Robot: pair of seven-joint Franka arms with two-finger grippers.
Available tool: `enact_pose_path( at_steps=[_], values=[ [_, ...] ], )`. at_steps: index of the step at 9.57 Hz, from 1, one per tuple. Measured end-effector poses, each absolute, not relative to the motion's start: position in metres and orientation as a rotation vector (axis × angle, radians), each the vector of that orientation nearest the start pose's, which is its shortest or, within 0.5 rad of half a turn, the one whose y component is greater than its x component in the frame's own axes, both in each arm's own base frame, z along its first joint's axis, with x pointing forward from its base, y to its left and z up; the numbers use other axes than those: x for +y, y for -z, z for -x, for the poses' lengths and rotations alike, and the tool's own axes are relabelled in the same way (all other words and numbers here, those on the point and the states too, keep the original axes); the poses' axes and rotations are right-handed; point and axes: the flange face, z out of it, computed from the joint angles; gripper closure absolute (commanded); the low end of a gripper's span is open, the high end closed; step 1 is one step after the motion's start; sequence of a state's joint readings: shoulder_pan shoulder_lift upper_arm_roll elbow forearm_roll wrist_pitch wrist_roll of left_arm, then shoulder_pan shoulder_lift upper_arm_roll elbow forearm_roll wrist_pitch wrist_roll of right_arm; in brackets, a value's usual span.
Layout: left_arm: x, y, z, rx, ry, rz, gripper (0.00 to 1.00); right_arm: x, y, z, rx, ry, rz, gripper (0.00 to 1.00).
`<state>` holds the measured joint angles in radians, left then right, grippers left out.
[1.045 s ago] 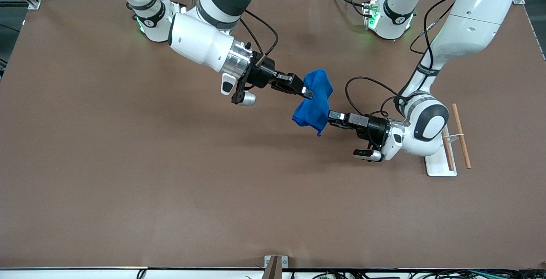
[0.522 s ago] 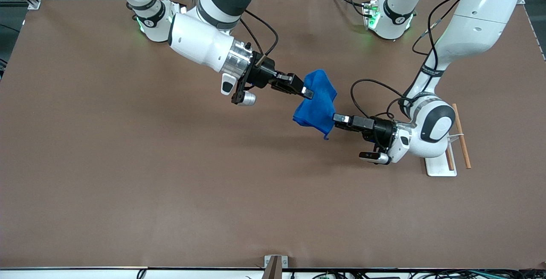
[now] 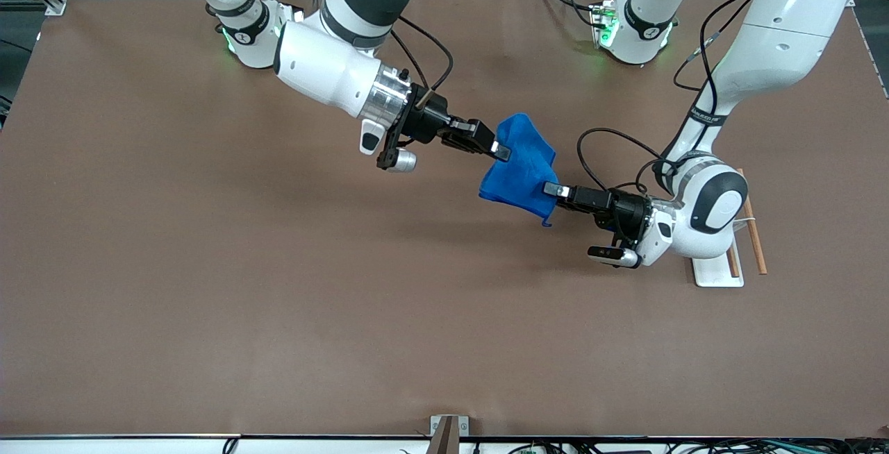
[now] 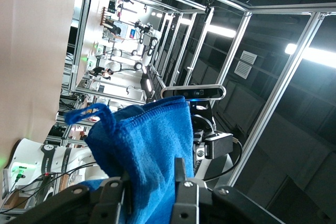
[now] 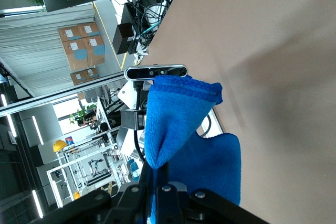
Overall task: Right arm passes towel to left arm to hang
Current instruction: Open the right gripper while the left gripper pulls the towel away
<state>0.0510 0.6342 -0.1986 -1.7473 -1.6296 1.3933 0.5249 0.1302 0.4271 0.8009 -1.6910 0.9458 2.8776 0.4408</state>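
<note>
The bright blue towel (image 3: 517,169) hangs in the air over the middle of the table, stretched between both grippers. My right gripper (image 3: 500,150) is shut on the towel's upper fold; in the right wrist view its fingers (image 5: 160,174) pinch a ridge of the towel (image 5: 184,129). My left gripper (image 3: 552,190) is part open around the towel's lower edge, near the corner that points down at the table. In the left wrist view the towel (image 4: 152,145) fills the gap of the left gripper (image 4: 148,176).
A hanging rack with a white base (image 3: 715,272) and wooden rods (image 3: 752,232) stands at the left arm's end of the table, under the left arm's wrist. Black cables loop beside both wrists.
My left gripper has moved toward the left arm's end of the table, drawing the towel's lower edge with it and stretching the cloth. The right gripper has stayed in place.
</note>
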Motion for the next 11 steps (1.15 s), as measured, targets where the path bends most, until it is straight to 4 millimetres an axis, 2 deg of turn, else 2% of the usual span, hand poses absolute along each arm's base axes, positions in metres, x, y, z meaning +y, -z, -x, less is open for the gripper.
enact_pose_path(
  at_steps=[5, 6, 7, 8, 11],
  values=[
    [-0.179, -0.295, -0.63, 0.065, 0.381, -1.294, 0.67, 0.471, -0.482, -0.509, 0.539, 0.002, 1.966, 1.0],
    [-0.179, -0.297, -0.632, 0.065, 0.383, -1.294, 0.72, 0.471, -0.482, -0.509, 0.54, 0.002, 1.966, 1.0],
    [-0.179, -0.298, -0.632, 0.064, 0.382, -1.295, 0.89, 0.471, -0.482, -0.509, 0.54, 0.002, 1.966, 1.0],
    [-0.179, -0.299, -0.633, 0.062, 0.381, -1.295, 1.0, 0.471, -0.482, -0.509, 0.54, 0.002, 1.966, 1.0],
    [-0.177, -0.302, -0.635, 0.067, 0.388, -1.294, 1.0, 0.471, -0.482, -0.509, 0.54, 0.003, 1.966, 1.0]
  ],
)
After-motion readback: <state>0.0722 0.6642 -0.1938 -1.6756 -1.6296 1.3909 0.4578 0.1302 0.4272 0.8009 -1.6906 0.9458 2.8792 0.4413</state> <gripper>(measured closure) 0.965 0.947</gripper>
